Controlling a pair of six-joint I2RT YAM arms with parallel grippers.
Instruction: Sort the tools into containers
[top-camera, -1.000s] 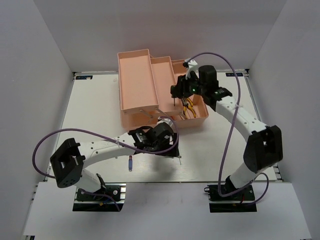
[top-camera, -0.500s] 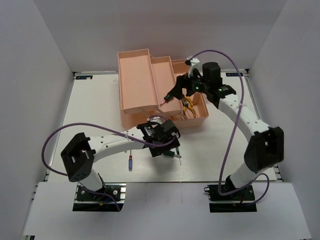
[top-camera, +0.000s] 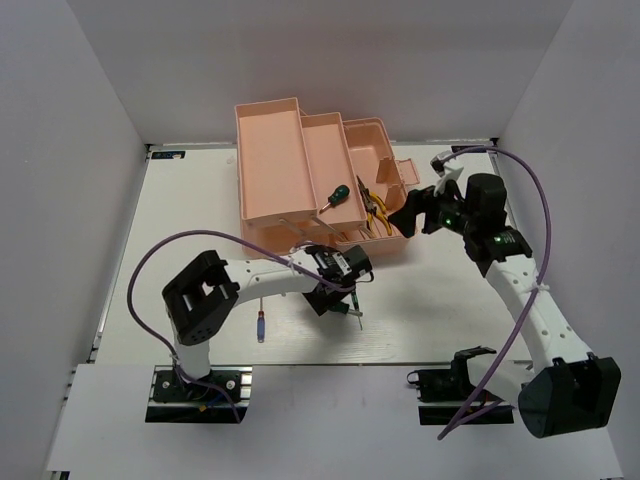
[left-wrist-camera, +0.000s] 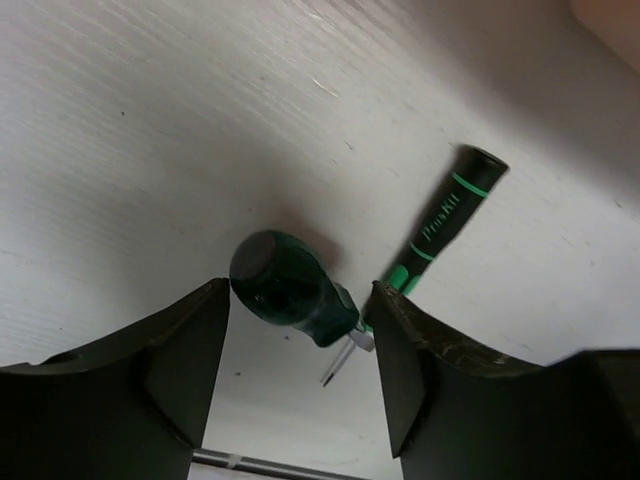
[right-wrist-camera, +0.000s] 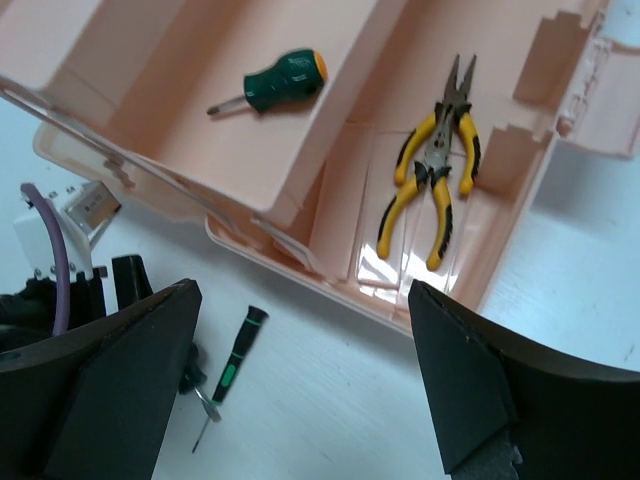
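Observation:
The pink toolbox (top-camera: 270, 160) stands open at the back of the table. A stubby green screwdriver (top-camera: 338, 194) (right-wrist-camera: 280, 85) lies in its middle tray, and yellow-handled pliers (top-camera: 377, 212) (right-wrist-camera: 435, 165) lie in the right compartment. In front of the box my left gripper (top-camera: 343, 297) (left-wrist-camera: 300, 292) is low over the table, open, its jaws either side of a second stubby dark-green screwdriver (left-wrist-camera: 290, 290). A slim black-green screwdriver (left-wrist-camera: 440, 225) (right-wrist-camera: 232, 365) lies just beside it. The blue-handled screwdriver (top-camera: 260, 326) lies further left. My right gripper (top-camera: 413, 218) (right-wrist-camera: 302, 300) hangs open and empty off the box's right front corner.
A small pink flap sticks out from the right side of the box. White walls close in the table on three sides. The left arm's purple cable (top-camera: 160, 260) loops over the table's left part.
The right gripper released the stubby screwdriver into the middle tray and drew back to the right. The left gripper came down over the other stubby screwdriver and its jaws have narrowed.

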